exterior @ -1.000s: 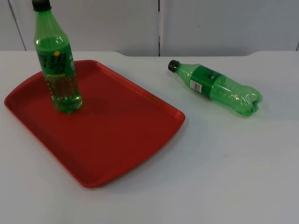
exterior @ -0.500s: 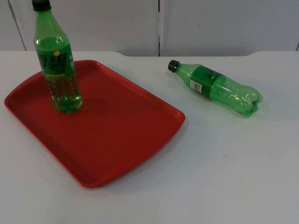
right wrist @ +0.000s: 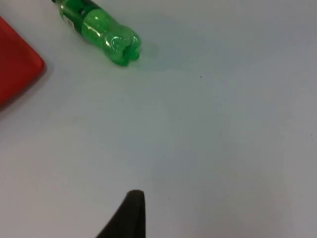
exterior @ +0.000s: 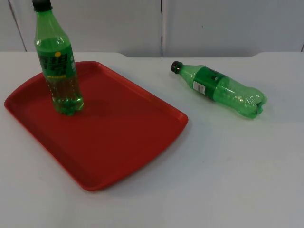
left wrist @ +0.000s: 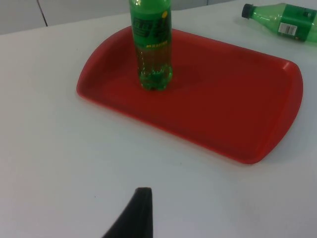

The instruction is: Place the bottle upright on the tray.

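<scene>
1. Two green bottles are showing: one is standing upright (exterior: pixel 58 61) on the red tray (exterior: pixel 118 142), the other is lying (exterior: pixel 221 89) on the table (exterior: pixel 228 166), well apart from the tray.
2. The reach is not yet beginning; the left gripper (left wrist: pixel 141 210) and right gripper (right wrist: pixel 130 213) are waiting, and I cannot tell how their jaws stand.
3. Next comes grasping the lying bottle and righting it.
4. Its labels are showing no readable writing.

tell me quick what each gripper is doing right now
Left gripper: above bare table short of the red tray; holds nothing; open or shut cannot be told.
Right gripper: above bare table, away from the lying green bottle; holds nothing; cannot be told.
</scene>
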`<action>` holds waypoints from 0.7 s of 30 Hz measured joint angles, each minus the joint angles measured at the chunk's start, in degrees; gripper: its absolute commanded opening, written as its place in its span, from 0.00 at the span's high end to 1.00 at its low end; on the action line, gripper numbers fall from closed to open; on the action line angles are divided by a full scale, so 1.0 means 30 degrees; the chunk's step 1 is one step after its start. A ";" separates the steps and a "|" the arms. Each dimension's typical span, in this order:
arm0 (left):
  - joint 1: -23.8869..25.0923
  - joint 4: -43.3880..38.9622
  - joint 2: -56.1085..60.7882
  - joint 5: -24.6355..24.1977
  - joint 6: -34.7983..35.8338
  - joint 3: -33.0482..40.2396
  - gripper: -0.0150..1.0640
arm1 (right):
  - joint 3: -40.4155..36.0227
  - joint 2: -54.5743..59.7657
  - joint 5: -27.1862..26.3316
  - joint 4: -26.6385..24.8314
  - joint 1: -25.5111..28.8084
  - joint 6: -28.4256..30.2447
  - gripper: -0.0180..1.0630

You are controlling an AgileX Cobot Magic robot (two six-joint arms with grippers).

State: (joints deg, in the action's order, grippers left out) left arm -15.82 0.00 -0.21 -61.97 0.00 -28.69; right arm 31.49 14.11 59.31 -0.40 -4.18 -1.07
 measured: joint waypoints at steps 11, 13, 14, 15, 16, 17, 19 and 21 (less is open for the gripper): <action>0.0000 0.0000 0.0000 0.0000 0.0000 0.0000 0.01 | 0.4945 1.0583 -0.1735 -0.0412 0.0000 0.1196 0.02; 0.0000 0.0000 0.0000 0.0000 0.0000 0.0000 0.01 | 0.6635 1.3462 -0.1781 -0.0933 0.0000 0.2250 0.02; 0.0000 0.0000 0.0000 0.0000 0.0000 0.0000 0.01 | 0.6635 1.3462 -0.1781 -0.0933 0.0000 0.2250 0.02; 0.0000 0.0000 0.0000 0.0000 0.0000 0.0000 0.01 | 0.7621 1.4715 -0.1793 -0.1227 0.0000 0.2692 0.02; 0.0000 0.0000 0.0000 0.0000 0.0000 0.0000 0.01 | 0.9179 1.6937 -0.1859 -0.1686 0.0000 0.3510 0.02; 0.0000 0.0000 0.0000 0.0000 0.0000 0.0000 0.01 | 1.0094 1.8374 -0.1859 -0.2002 0.0000 0.4003 0.02; 0.0000 0.0000 0.0000 0.0000 0.0000 0.0000 0.01 | 1.1264 1.9540 -0.1615 -0.2224 0.0000 0.4404 0.02; 0.0000 0.0000 0.0000 0.0000 0.0000 0.0000 0.01 | 1.3788 2.2138 -0.1038 -0.2322 -0.0150 0.5087 0.02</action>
State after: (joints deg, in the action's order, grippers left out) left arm -15.82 0.00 -0.21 -61.97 0.00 -28.69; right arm 72.86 80.52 56.20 -7.36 -4.63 14.19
